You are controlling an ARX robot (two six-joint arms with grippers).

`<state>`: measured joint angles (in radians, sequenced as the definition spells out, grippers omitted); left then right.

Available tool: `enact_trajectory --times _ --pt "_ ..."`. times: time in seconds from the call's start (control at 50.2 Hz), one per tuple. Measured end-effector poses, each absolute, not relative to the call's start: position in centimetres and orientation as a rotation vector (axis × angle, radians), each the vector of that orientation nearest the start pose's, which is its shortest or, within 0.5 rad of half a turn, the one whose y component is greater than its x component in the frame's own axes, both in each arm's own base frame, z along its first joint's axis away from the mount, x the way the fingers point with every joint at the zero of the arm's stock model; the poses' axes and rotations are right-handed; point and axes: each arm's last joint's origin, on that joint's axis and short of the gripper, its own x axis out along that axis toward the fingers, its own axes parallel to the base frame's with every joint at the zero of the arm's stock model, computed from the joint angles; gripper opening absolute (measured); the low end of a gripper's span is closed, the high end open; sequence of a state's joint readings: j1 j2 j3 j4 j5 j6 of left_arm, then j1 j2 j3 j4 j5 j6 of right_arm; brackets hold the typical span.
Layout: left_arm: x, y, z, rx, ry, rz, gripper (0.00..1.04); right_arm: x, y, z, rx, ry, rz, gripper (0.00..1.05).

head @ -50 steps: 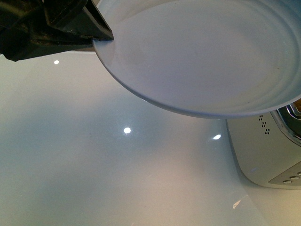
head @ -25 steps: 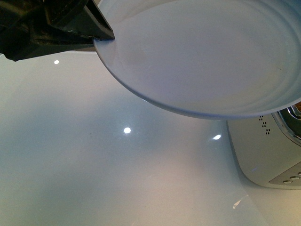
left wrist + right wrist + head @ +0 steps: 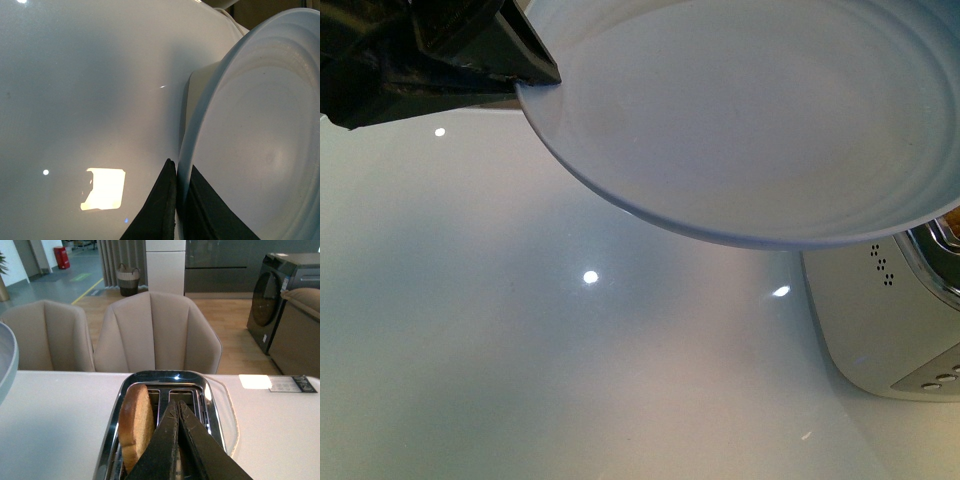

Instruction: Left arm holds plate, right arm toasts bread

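Note:
My left gripper [image 3: 535,75] is shut on the rim of the pale blue-white plate [image 3: 760,110], which it holds tilted in the air above the white table; the left wrist view shows the black fingers [image 3: 162,200] pinching the plate's [image 3: 255,140] edge. The plate is empty. In the right wrist view my right gripper [image 3: 177,405] is shut and empty, its tips over the chrome top of the toaster [image 3: 212,410]. The bread [image 3: 136,422] stands upright in the toaster's slot beside the gripper, its rounded top sticking out.
The white toaster's side [image 3: 880,320] with buttons stands at the front view's right edge, partly under the plate. Two beige chairs [image 3: 157,332] stand behind the table. A dark washing machine [image 3: 277,295] is far back on the right.

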<state>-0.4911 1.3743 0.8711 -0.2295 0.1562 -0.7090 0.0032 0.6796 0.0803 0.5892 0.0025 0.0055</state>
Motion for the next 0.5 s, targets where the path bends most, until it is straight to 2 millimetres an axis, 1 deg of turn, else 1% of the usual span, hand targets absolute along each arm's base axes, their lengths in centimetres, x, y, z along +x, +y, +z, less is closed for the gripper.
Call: enact_trajectory --times 0.299,0.379,0.498 --pt "24.8 -13.8 23.2 -0.529 0.914 -0.328 0.03 13.5 0.0 17.4 0.004 0.01 0.001 0.02" --pt "24.8 -13.8 23.2 -0.529 0.914 -0.328 0.03 13.3 0.0 17.0 0.003 -0.003 0.001 0.02" --pt "24.8 -13.8 23.3 -0.529 0.914 -0.329 0.03 12.9 0.0 17.1 0.003 -0.012 0.003 0.02"
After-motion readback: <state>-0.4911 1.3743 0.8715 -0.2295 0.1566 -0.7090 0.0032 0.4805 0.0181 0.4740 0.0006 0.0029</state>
